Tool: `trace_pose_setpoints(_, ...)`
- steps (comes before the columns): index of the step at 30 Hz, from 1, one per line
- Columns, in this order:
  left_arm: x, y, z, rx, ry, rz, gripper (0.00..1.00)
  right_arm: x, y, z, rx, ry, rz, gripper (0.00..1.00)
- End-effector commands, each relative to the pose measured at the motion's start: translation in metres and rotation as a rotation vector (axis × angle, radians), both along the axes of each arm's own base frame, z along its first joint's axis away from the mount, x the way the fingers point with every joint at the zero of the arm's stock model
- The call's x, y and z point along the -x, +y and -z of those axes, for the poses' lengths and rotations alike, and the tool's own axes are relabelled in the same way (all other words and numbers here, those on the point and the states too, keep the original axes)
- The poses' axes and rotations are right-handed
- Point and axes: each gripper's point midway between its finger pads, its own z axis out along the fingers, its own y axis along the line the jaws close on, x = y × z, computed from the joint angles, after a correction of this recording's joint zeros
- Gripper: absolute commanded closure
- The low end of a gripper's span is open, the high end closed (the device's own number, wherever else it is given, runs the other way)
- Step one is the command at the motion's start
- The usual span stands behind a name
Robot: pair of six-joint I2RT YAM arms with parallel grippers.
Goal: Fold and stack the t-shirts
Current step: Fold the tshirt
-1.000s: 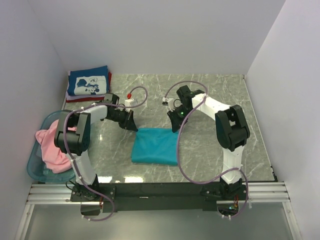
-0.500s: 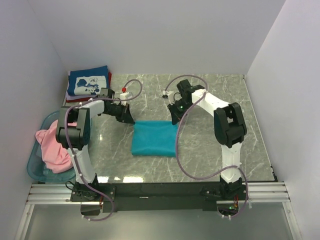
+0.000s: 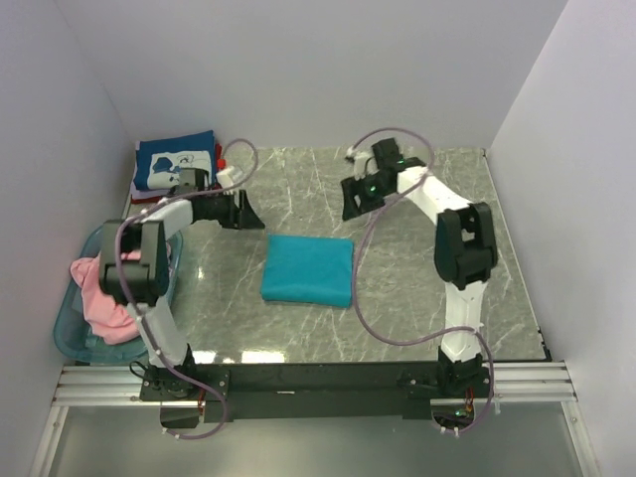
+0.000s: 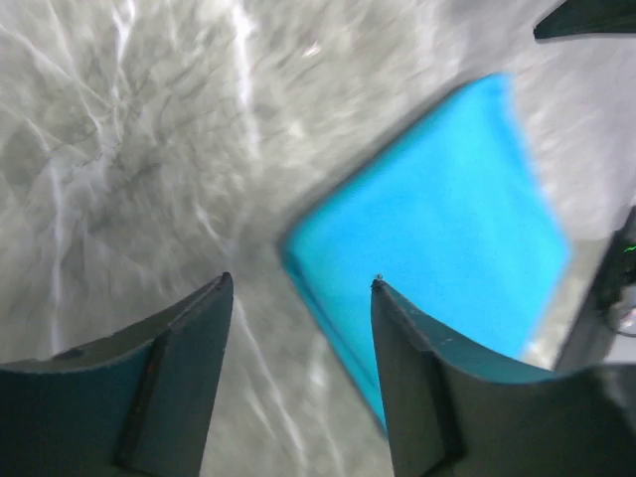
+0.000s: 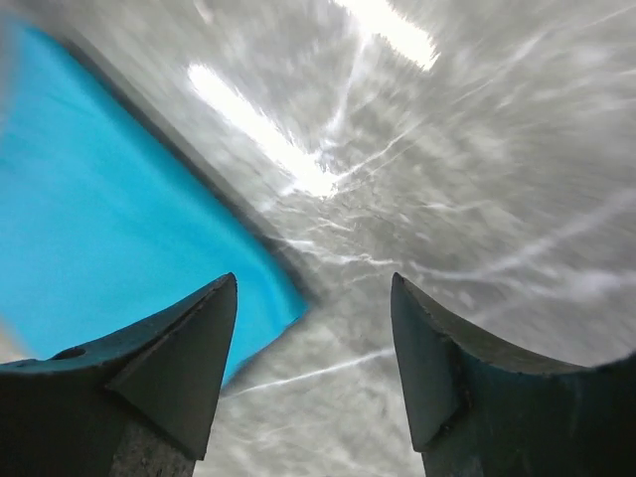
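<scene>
Top external, left to right: pink t-shirt (image 3: 99,298) heaped in basket (image 3: 62,340), 9 o'clock; navy t-shirt (image 3: 171,164) folded, 10 o'clock; left gripper (image 3: 248,212), fingers apart, empty; teal t-shirt (image 3: 308,270) folded flat, centre; right gripper (image 3: 350,202), fingers apart, empty, 1 o'clock.

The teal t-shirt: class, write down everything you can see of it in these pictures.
The teal t-shirt is plain soft cloth, folded into a flat, near-square packet with no print showing. It lies alone near the middle of the grey marbled table. Nothing touches it: the left tool and right tool hang open beyond its far corners.
</scene>
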Motion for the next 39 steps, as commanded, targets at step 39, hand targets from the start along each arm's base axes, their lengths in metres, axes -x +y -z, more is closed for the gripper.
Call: trace_pose_setpoints(39,0.068,-0.072,-0.098,0.478,0.137,-0.091,0.32,0.087,0.075,-0.072,-0.640,0.363,0.179,0.49)
